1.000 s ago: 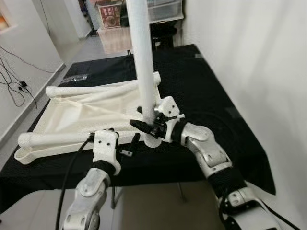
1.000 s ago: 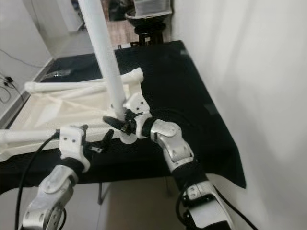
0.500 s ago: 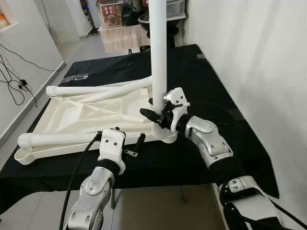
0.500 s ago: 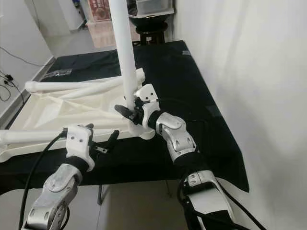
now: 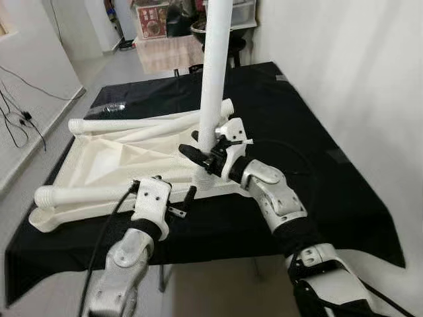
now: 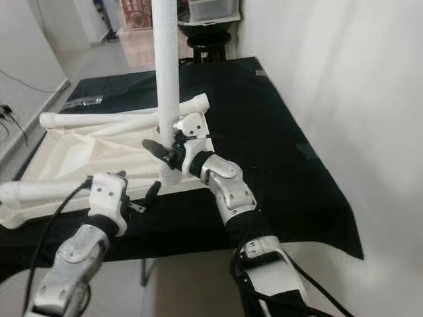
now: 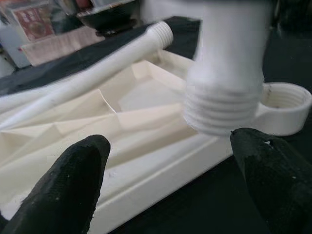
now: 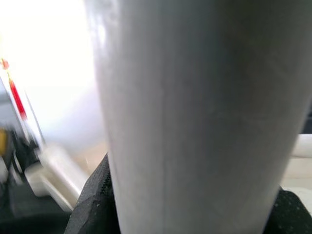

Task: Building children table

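The white leg looks like a light, stiff, hollow plastic tube, smooth and likely slippery, so the low hold near its ribbed threaded end seems sensible. The right claw pinches it upright just above the round socket at the corner of the upturned cream tabletop on the black-draped table. The left claw hovers spread beside it (holding nothing). Three more legs lie across the tabletop.
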Controlling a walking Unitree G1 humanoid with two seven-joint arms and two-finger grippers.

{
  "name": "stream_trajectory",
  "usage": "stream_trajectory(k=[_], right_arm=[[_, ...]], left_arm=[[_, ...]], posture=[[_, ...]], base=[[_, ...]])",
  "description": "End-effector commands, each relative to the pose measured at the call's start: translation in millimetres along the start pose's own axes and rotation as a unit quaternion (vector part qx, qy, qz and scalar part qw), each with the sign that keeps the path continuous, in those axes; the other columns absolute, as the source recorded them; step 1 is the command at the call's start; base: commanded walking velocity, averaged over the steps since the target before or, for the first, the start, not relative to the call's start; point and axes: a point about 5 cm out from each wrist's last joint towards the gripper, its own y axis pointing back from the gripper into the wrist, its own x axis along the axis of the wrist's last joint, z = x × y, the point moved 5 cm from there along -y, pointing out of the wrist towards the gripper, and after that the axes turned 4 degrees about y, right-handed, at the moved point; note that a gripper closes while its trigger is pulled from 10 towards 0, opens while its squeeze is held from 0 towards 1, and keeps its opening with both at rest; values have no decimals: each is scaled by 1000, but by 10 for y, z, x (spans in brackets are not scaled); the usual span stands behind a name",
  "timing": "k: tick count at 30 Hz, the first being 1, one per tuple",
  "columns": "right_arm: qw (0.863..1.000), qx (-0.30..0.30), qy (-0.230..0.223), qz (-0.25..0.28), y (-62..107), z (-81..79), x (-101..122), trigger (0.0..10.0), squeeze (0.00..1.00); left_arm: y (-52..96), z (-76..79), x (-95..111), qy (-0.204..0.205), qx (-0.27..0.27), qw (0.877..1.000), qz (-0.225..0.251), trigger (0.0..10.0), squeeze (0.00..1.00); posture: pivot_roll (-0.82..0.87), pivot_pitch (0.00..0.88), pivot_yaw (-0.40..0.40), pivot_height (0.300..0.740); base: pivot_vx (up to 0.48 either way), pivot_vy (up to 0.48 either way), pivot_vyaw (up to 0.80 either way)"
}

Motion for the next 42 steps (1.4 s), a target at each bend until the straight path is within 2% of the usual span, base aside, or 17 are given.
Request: stream_trajectory(k=[1, 3, 4, 6, 7, 11, 13, 42], right_arm=[[999, -3, -41, 10, 14, -45, -85, 10000, 0], [996, 2, -84, 22, 49, -151, -203, 10000, 0], [996, 2, -84, 22, 49, -151, -203, 10000, 0], [996, 8, -84, 0, 70, -264, -379, 10000, 0], [996, 14, -84, 4, 58, -277, -353, 10000, 0], [995, 15, -101, 21, 43, -228, -272, 10000, 0], [992, 4, -124, 22, 57, -197, -308, 10000, 0], [991, 18, -133, 24, 50, -233, -309, 10000, 0]], left_arm=[[-15, -22, -41, -4, -2, 1000, -11, 10000, 0], [-19, -22, -53, -2, -3, 1000, -12, 10000, 0], [-19, -22, -53, -2, -3, 1000, -12, 10000, 0], [-20, -21, -64, 0, -4, 1000, -12, 10000, 0], [-20, -24, -70, 1, -4, 1000, -13, 10000, 0], [-22, -26, -84, 3, -5, 1000, -13, 10000, 0], [-27, -22, -99, 7, -10, 1000, -14, 10000, 0], [-46, -28, -92, 12, -16, 1000, -13, 10000, 0]], posture=[[-69, 12, 84, 740], [-64, 10, 87, 740], [-64, 10, 87, 740], [-64, 8, 92, 740], [-67, 9, 94, 740], [-72, 6, 96, 740], [-71, 1, 98, 740], [-71, 5, 103, 740]], base=[[0, 0, 0], [0, 0, 0], [0, 0, 0], [0, 0, 0], [0, 0, 0], [0, 0, 0], [0, 0, 0], [0, 0, 0]])
